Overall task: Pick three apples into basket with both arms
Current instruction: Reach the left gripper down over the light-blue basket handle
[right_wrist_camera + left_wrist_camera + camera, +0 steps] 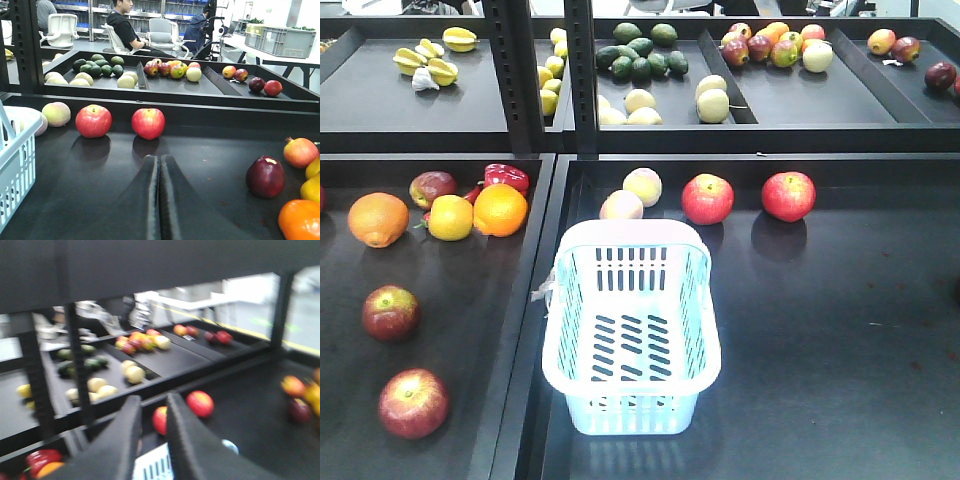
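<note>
The basket stands in the right tray, by its left edge, toward the front. Behind it, near that tray's back edge, two peaches lie side by side. Right of them is an apple, and further right, apart, another apple. In the left tray, an apple lies front left, with an apple just behind it. Near its back edge, left to right, are an orange, a round fruit with an apple behind it, and a second orange with a pepper behind it.

Black display trays on dark metal posts. Behind, a white chair and a grey chair, a seated man in black, a grey crate, blue bins. Bright, even light.
</note>
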Controlling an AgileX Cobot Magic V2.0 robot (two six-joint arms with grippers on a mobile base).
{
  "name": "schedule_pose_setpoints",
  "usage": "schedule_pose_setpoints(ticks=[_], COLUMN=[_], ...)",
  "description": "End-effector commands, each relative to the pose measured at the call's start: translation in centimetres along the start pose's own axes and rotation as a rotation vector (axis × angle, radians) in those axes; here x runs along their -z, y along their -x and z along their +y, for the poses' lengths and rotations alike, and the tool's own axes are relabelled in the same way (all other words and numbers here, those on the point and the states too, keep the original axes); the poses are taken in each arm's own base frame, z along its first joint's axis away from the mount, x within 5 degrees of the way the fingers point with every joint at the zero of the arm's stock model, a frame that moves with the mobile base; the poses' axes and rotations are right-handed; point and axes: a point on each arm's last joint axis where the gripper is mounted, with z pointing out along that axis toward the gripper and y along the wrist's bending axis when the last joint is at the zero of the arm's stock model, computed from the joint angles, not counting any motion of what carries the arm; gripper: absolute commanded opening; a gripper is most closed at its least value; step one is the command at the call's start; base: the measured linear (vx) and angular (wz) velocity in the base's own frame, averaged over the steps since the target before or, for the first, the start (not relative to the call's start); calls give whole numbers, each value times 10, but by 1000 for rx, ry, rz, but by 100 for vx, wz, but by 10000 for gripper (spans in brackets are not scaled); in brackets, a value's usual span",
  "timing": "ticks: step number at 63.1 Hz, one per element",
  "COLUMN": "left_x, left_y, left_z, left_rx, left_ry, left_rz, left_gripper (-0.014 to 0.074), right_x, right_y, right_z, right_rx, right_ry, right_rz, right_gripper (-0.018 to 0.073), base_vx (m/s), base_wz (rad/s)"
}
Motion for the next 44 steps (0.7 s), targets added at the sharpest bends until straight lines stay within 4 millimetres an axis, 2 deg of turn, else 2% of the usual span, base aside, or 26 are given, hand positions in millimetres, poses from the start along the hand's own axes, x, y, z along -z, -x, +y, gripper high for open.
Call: schedule_pose_setpoints(ticks=[1,10,15,31,39,44], left_x=[-17,-50,-66,-129,-167,-192], left_y=[18,24,26,35,24,10], left_z=[4,20,28,38,31,27], left_rx=[-37,-47,-48,-80,-179,-216], left_ry=[-97,-211,-280,-496,-570,-599], left_rz=[-31,64,117,218,331,393], left_gripper=[314,515,582,565,551,551], right_x=[0,0,0,0,0,0], right_y=[4,4,4,4,4,4], right_z=[0,0,0,0,0,0], right_rx=[14,14,14,14,14,14], right_ry=[-6,-6,-6,-6,-6,-6], right_rz=[-73,-73,-73,-73,-73,-73], right_gripper=[-3,-3,-3,-3,-3,-3], base_vx=[0,0,0,0,0,0], base_wz=[0,0,0,0,0,0])
